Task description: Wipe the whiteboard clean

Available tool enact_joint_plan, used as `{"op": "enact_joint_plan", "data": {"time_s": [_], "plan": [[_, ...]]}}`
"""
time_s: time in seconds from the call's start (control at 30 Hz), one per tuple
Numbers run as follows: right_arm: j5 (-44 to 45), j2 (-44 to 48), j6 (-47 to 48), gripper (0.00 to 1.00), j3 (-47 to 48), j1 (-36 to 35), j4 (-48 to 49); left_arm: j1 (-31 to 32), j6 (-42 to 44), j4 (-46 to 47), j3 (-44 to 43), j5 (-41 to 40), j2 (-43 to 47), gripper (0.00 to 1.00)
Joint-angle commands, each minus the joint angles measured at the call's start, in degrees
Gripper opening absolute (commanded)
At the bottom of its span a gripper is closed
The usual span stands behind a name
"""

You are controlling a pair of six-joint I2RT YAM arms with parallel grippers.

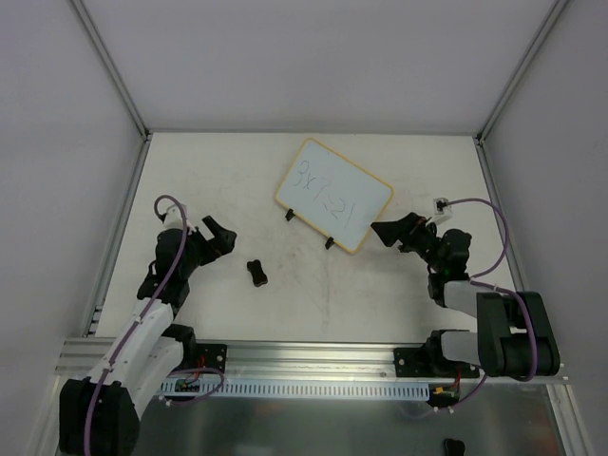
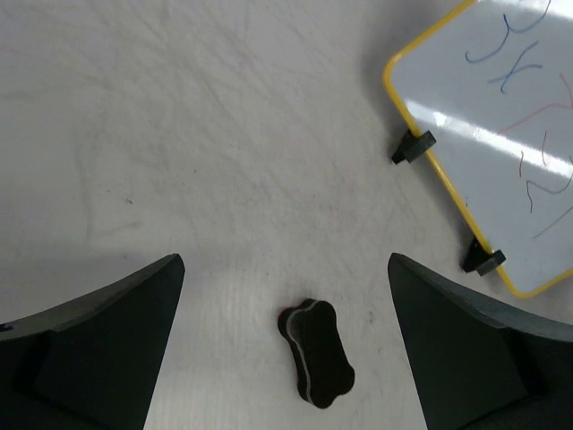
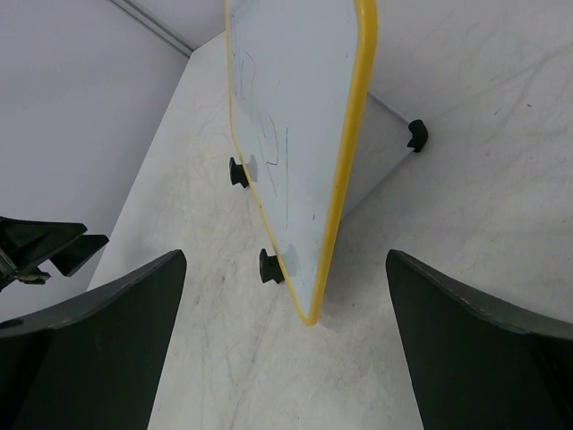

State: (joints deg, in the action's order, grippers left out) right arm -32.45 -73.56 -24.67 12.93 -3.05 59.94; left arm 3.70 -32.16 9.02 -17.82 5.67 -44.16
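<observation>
The whiteboard [image 1: 332, 193] stands at ten o'clock, just beside the right gripper [image 1: 385, 234], which gapes wide; the left gripper [image 1: 223, 237] gapes wide too.

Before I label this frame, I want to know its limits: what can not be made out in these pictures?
- Writing on the whiteboard: small and faint in the top view, cut off by the right edge in the left wrist view, seen very obliquely in the right wrist view.
- Underside of the small black block: faces down in both views.
- At the top view's bottom edge, a small black object: too small to identify.
</observation>
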Motion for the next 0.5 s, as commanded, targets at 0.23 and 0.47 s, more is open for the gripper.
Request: {"op": "enact_joint_plan", "data": {"time_s": [0.23, 0.47], "plan": [[-1.4, 0.1, -0.2, 0.99, 0.5, -0.4, 6.3, 11.7, -1.6, -19.6, -10.7, -5.8, -5.1, 0.99], [-3.0, -1.0, -2.8, 0.99, 0.5, -0.5, 10.5, 15.2, -1.6, -22.2, -11.6, -5.8, -10.4, 0.99]]}}
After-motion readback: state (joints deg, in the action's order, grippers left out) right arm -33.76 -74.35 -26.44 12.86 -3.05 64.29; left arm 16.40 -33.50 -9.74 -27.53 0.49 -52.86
